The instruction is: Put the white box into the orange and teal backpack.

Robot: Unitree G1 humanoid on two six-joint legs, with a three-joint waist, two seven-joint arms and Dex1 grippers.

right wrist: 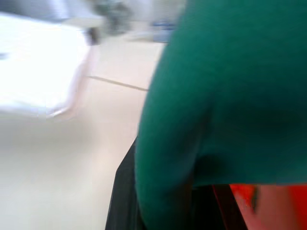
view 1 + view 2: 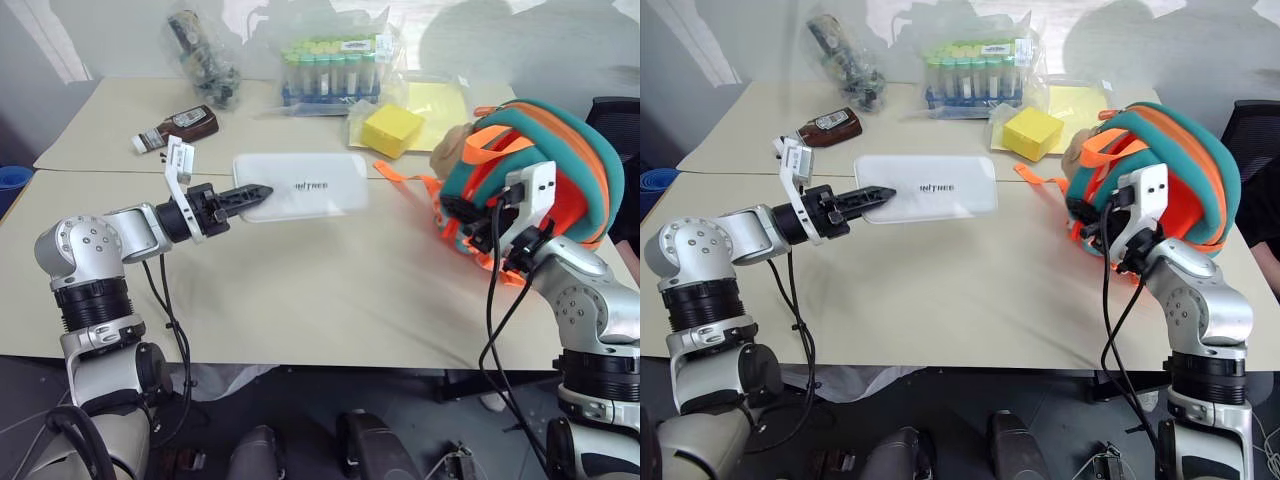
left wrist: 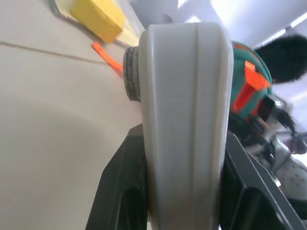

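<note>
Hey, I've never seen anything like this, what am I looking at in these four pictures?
This is a two-armed robot at a table. Two pictures come from cameras on its head, looking down over its arms; the other two come from cameras on each wrist.

The left gripper holds the white box by one end, jaws closed on it, above the tabletop. The left wrist picture shows that box edge-on between the fingers. The right gripper is at the orange and teal backpack, apparently gripping its teal trim.

Behind lie a yellow block, a brown bottle and a rack of tubes.
</note>
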